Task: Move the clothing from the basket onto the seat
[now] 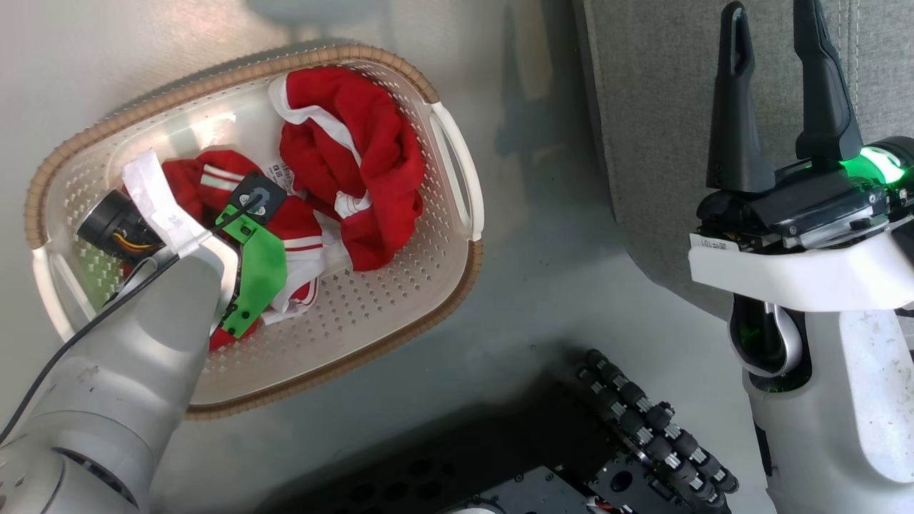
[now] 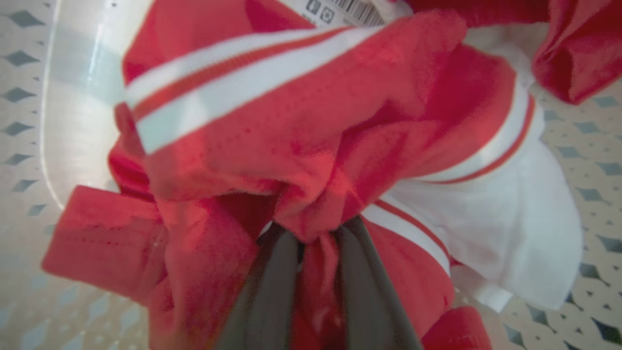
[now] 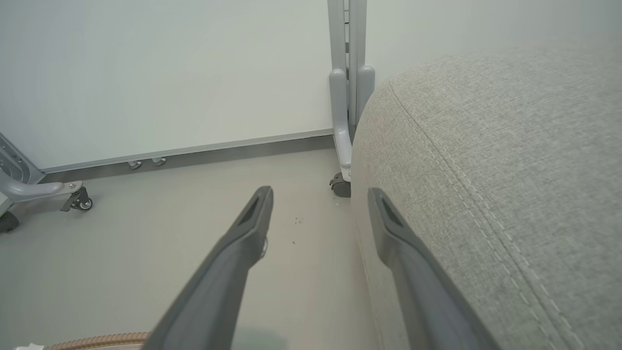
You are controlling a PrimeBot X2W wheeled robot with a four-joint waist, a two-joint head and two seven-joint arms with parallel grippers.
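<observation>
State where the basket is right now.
Head view, upper left: the basket sits on the floor, left of the grey seat, with the red clothing inside.

Grey floor [image 3: 121, 262], pale wall [image 3: 170, 73], a wheeled metal stand [image 3: 346, 112] against it

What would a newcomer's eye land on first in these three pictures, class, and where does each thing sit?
The bright-red sports clothing with white stripes, heaped in the cream laundry basket at the head view's left. The left gripper reaches into it, jaws pinched on a red fold. At the right, the right gripper stands with jaws open beside the grey seat.
</observation>
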